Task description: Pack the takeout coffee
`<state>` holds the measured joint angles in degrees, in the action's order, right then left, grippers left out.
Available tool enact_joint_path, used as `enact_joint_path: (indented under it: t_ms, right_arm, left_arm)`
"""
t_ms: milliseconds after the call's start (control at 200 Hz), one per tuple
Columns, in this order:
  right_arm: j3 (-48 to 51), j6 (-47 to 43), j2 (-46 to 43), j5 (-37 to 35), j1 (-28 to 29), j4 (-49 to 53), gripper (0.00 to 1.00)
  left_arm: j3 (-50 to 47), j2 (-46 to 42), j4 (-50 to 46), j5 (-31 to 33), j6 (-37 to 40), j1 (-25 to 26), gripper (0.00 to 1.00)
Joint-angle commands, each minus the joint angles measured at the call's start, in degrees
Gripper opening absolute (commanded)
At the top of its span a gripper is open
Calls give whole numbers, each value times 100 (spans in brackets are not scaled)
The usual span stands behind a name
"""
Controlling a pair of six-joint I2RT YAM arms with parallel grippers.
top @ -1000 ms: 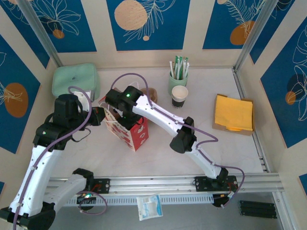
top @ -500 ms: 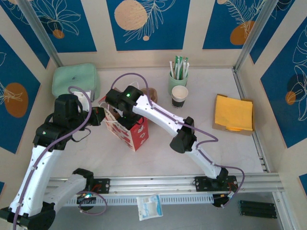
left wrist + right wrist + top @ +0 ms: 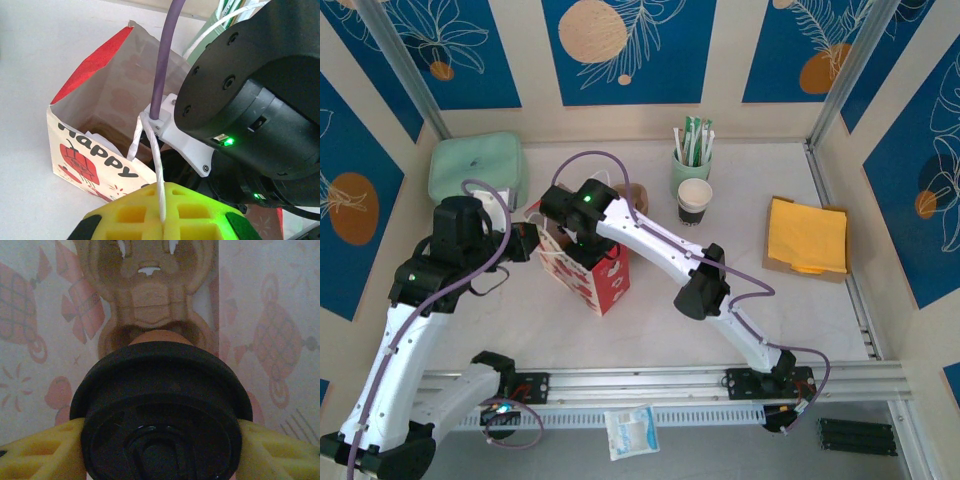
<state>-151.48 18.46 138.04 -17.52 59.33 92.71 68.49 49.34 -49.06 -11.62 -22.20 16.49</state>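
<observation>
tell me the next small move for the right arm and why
Probably ease the takeout coffee a little lower before any release. The right jaws hold it upright inside the paper bag, above the brown tray; whether it rests there is unclear. The left jaws are shut on the bag's string handle, which is slack.

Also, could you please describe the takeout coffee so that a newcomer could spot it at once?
Find the red-and-white gift bag left of centre, where the right gripper reaches in. Between its yellow fingers sits the takeout coffee, brown under a round black lid; the black-sided cup beside the mint-green cup has no lid.
</observation>
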Motion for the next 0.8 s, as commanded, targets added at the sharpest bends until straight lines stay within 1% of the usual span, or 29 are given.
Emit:
enact_joint_path:
  t_ms: [0,790]
  right_arm:
    - [47,114,-14,-55,-27,636,57]
    - [160,260,5,-278,-36,635,57]
  left_arm:
    - [-51,4,72,-135,-39,-58,0]
    - [-61,-15,79,-130,-39,-58,0]
